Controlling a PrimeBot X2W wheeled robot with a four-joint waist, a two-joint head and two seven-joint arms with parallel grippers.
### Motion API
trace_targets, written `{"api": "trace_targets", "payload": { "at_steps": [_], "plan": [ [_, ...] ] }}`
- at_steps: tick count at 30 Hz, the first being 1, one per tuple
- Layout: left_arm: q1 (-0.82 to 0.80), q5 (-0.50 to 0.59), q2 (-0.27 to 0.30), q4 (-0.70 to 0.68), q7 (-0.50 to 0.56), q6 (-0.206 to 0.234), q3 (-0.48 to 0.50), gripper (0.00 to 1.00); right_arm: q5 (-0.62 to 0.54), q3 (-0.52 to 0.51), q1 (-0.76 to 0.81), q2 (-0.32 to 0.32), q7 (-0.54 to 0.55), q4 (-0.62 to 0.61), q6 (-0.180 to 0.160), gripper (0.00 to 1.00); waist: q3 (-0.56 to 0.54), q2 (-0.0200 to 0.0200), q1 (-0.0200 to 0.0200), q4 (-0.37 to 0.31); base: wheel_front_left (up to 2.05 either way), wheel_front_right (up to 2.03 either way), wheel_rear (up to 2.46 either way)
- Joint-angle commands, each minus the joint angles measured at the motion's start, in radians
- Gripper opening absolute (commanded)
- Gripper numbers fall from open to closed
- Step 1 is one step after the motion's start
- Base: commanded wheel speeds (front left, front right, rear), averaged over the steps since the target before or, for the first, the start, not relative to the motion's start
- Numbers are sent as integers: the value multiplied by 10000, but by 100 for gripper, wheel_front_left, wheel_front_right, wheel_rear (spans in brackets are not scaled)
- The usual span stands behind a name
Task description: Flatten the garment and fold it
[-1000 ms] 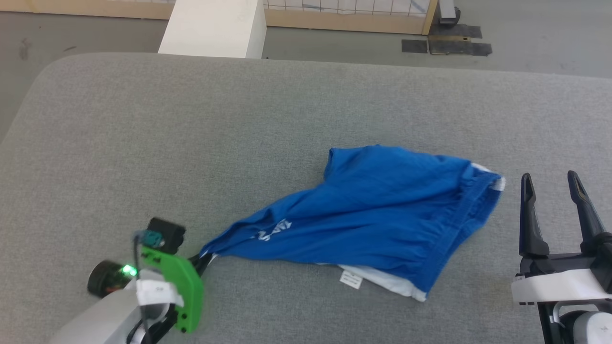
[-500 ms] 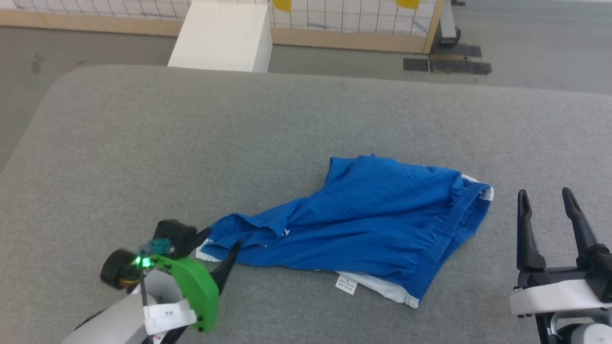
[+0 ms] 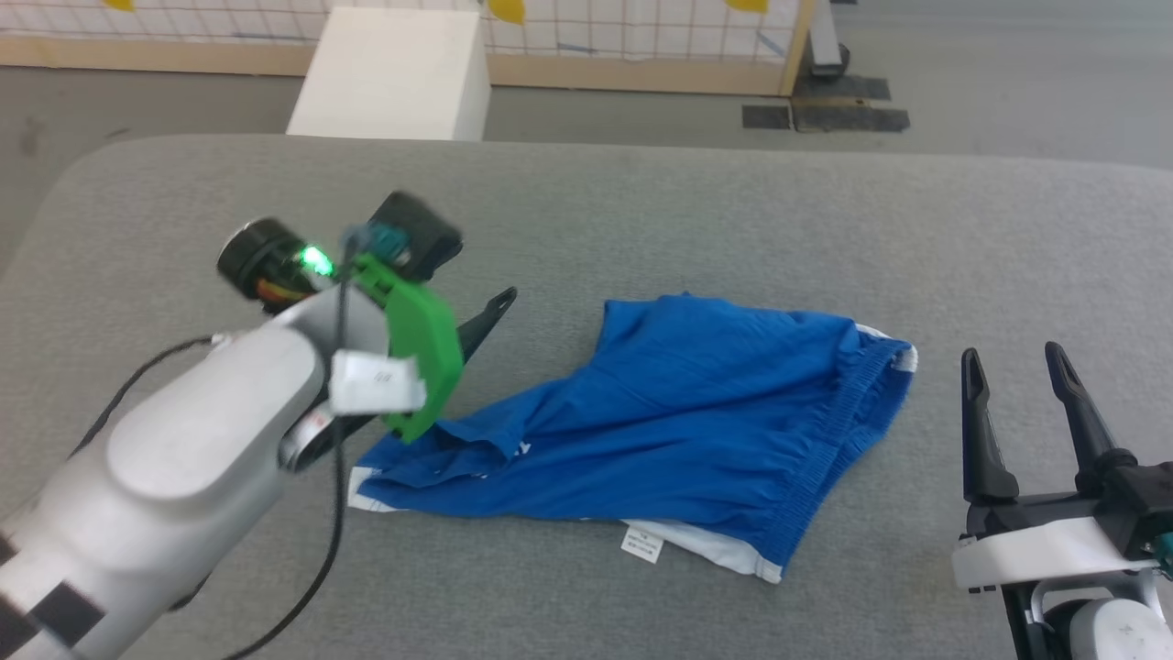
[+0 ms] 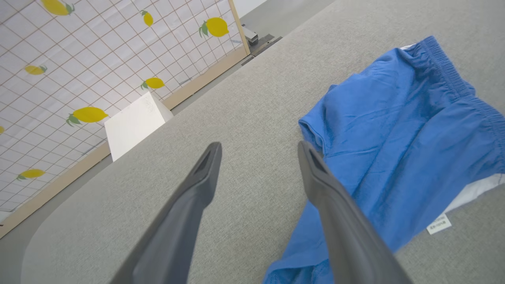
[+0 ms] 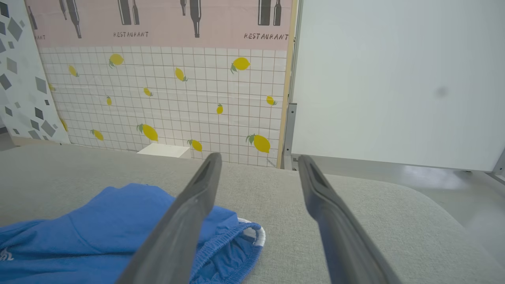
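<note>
Garment (image 3: 678, 431): lies on the grey surface (image 3: 641, 211), right of centre in the head view, nothing holding it. It runs crosswise. The gathered waistband (image 3: 848, 422) is at the end toward the right arm and a leg hem at the end toward the left arm. My reading is that this lay gives each arm its own end to work.

Not flat yet. The left-hand leg end is doubled over on itself with the print partly buried in the fold. A white side panel (image 3: 724, 550) and a small label (image 3: 642, 544) stick out from under the near edge, so one layer sits askew beneath the other.

Left jaws: apart and empty. The left wrist view shows bare grey cloth between the fingers (image 4: 189, 205), with the garment's far leg corner just beside one tip. The arm hangs above the surface, over the left end of the garment, probably to allow a fresh approach to a hem or corner.

Right jaws: apart and empty, fingers (image 3: 979, 431) pointing away from the robot, near the waistband end but not touching it. A likely standby spot for pinning or pulling that end.

Beyond the far edge: a white box (image 3: 389, 73) on the floor.

Folding not begun.
</note>
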Motion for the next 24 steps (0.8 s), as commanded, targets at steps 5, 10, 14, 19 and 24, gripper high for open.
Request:
{"api": "trace_targets", "payload": {
  "at_steps": [5, 10, 14, 19, 24],
  "plan": [
    [-1078, -857, -910, 985, 1885, -494, -895, 100, 103, 54, -292, 3, -49, 121, -15, 100, 600, 0, 1, -730, 0, 0, 0],
    [-1829, -1610, -1494, 1324, 3547, -533, -1958, 100, 131, 207, -541, 3, -49, 164, -15, 100, 892, 0, 1, -1140, 0, 0, 0],
    [-1915, -969, -1600, 1163, 4850, -536, -2181, 100, 143, 383, -823, 3, -49, 166, -15, 100, 1224, 0, 1, -1478, 0, 0, 0],
    [-1752, -109, -1661, 1494, 5454, -537, -2190, 100, 187, 541, -1203, 3, -49, 132, -15, 100, 1782, 0, 1, -1824, 0, 0, 0],
    [-1707, 142, -1696, 2170, 5425, -537, -2192, 0, 272, 631, -1562, 3, -49, 96, -15, 100, 2334, 0, 1, -2039, 0, 0, 0]
  ]
}}
